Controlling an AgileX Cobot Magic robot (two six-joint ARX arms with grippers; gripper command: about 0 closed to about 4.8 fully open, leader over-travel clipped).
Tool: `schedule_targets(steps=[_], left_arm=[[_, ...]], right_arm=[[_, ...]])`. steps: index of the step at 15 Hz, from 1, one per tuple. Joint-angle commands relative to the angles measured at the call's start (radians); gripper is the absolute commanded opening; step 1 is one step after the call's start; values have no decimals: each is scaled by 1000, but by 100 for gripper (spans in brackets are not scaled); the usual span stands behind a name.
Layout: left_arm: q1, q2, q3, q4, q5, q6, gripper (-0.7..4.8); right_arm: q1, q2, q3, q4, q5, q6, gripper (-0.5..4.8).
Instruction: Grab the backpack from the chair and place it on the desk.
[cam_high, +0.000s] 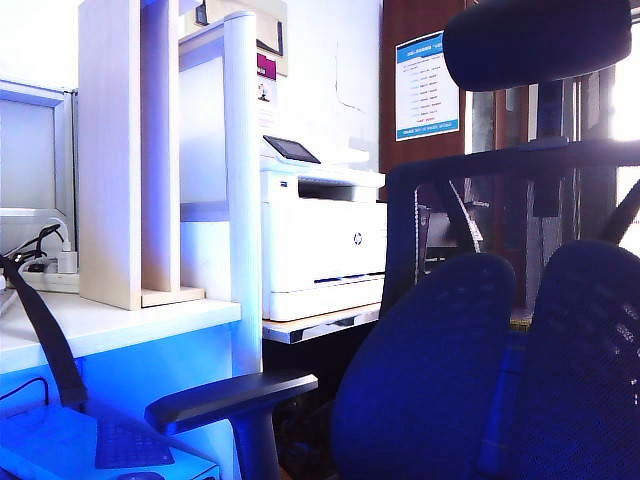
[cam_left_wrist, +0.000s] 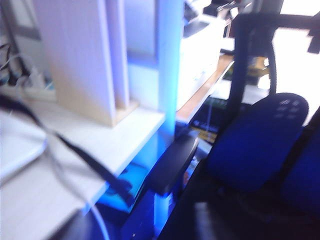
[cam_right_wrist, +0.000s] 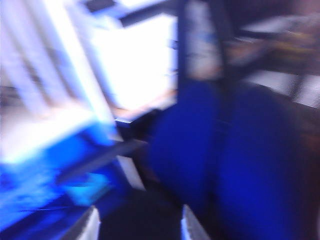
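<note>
Can't spot the backpack itself, only a dark strap (cam_high: 45, 335) dangling off the desk (cam_high: 110, 325) beside the chair (cam_high: 430, 370), maybe its own; I'd guess floppy and heavyish, so grab strap or loop; right gripper (cam_right_wrist: 140, 227) spread, empty, facing the chair; left gripper blurred at the edge of its shot, spread too.

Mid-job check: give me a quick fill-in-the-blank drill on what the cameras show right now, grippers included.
1. In the exterior view the white printer stands to the ____ of the light-wood shelf unit.
2. The chair has its armrest ____ than the desk top.
3. The right gripper, facing the chair's backrest, has its jaws ____, holding nothing.
4. The left gripper appears in ____ of the views.
Missing words: right; lower; open; one.
</note>
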Motion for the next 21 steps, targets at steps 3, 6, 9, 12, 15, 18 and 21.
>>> schedule_targets(steps=[3, 6, 9, 12, 15, 18, 21], left_arm=[[5, -93, -138, 100, -90, -9, 218], [6, -94, -212, 167, -168, -72, 158], [6, -95, -290, 234, -192, -122, 120], [6, -97, -353, 257, -205, -118, 56], [6, -97, -421, 303, -201, -108, 11], [6, -97, -491, 318, -202, -92, -5], [6, -97, -557, 373, -202, -88, -5]], right_arm=[[3, -1, 1, -95, 179, -78, 142], [8, 7, -19, -119, 214, -112, 53], [8, 7, -28, -129, 214, -128, -6], [24, 7, -29, -130, 229, -128, -7], [176, 7, -29, -163, 295, -139, -6], [307, 8, -29, -170, 410, -165, -6], [369, 8, -29, -174, 461, -178, -6]])
